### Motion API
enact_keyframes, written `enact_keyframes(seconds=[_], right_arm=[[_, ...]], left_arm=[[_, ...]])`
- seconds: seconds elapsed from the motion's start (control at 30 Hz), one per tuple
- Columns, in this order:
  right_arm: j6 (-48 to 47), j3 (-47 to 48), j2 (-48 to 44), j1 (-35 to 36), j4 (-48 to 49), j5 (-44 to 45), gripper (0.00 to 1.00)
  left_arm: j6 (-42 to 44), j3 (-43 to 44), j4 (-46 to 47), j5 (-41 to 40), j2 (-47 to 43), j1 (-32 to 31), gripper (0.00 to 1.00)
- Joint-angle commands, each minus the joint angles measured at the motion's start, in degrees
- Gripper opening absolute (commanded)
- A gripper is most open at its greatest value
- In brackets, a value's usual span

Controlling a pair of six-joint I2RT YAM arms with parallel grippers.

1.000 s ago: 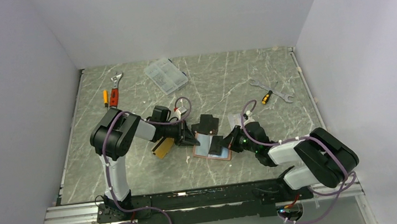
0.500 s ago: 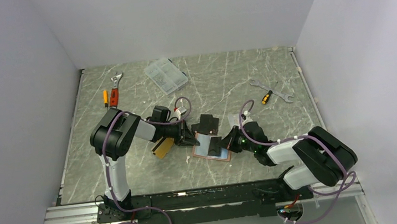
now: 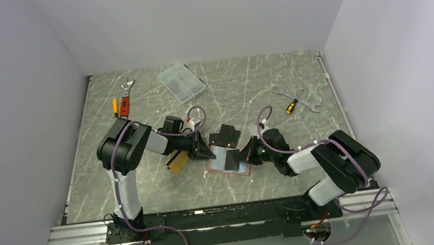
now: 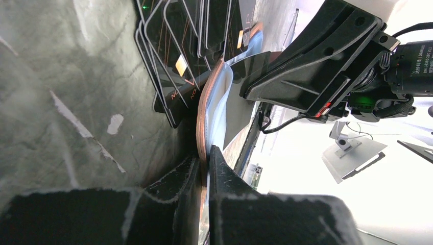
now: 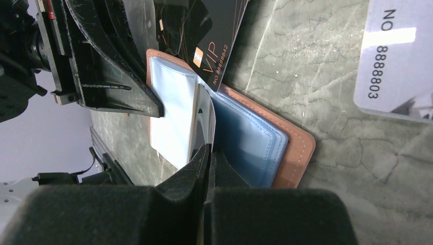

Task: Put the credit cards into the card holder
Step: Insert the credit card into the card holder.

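Observation:
The salmon-pink card holder (image 3: 229,161) lies open on the table, pale-blue sleeves up. My left gripper (image 3: 208,154) is shut on its left edge, seen edge-on in the left wrist view (image 4: 206,109). My right gripper (image 5: 210,150) is shut on one clear sleeve leaf (image 5: 205,109) of the holder (image 5: 293,148) and holds it raised. An orange-gold card (image 3: 177,161) lies under my left arm. A silver-grey card (image 5: 398,56) lies on the table to the holder's right. A fan of black cards marked VIP (image 5: 217,30) rests at the holder's far edge.
A clear compartment box (image 3: 181,82) stands at the back. A wrench and a small screwdriver (image 3: 291,106) lie at the back right. An adjustable wrench (image 3: 126,90) and an orange tool (image 3: 115,106) lie at the back left. Walls close in three sides.
My right arm has swung forward and left, with the gripper staying on the sleeve. My left gripper and the holder's left edge have shifted slightly left.

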Motion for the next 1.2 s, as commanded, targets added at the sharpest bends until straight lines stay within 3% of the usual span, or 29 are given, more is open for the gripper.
enact_keyframes(seconds=[0.0, 0.27, 0.47, 0.6, 0.77, 0.97, 1.17], right_arm=[[-2.7, 0.8, 3.9, 1.7, -5.7, -2.8, 0.00], [-5.0, -0.4, 2.2, 1.5, -5.6, -5.1, 0.00], [-5.7, 0.2, 3.9, 1.5, -5.4, -6.1, 0.00], [-6.3, -0.4, 2.2, 1.5, -6.4, -5.3, 0.00], [-6.8, -0.6, 1.8, 1.6, -6.1, -6.1, 0.00], [-7.0, -1.1, 2.0, 1.6, -5.1, -7.1, 0.00], [-6.8, -0.7, 2.6, 1.6, -4.1, -6.4, 0.00]], left_arm=[[1.5, -0.3, 0.6, -2.3, -1.0, -2.3, 0.11], [2.1, -0.1, -0.5, -2.7, -1.4, -2.5, 0.16], [3.5, 0.4, -3.1, -3.6, -2.5, -2.6, 0.40], [3.7, 0.3, -3.1, -3.5, -3.4, -2.6, 0.42], [3.6, 0.7, -3.5, -3.5, -2.2, -2.6, 0.38], [5.0, 1.2, -6.6, -5.1, -3.4, -2.7, 0.15], [4.6, 1.0, -6.2, -4.8, -3.3, -3.1, 0.13]])
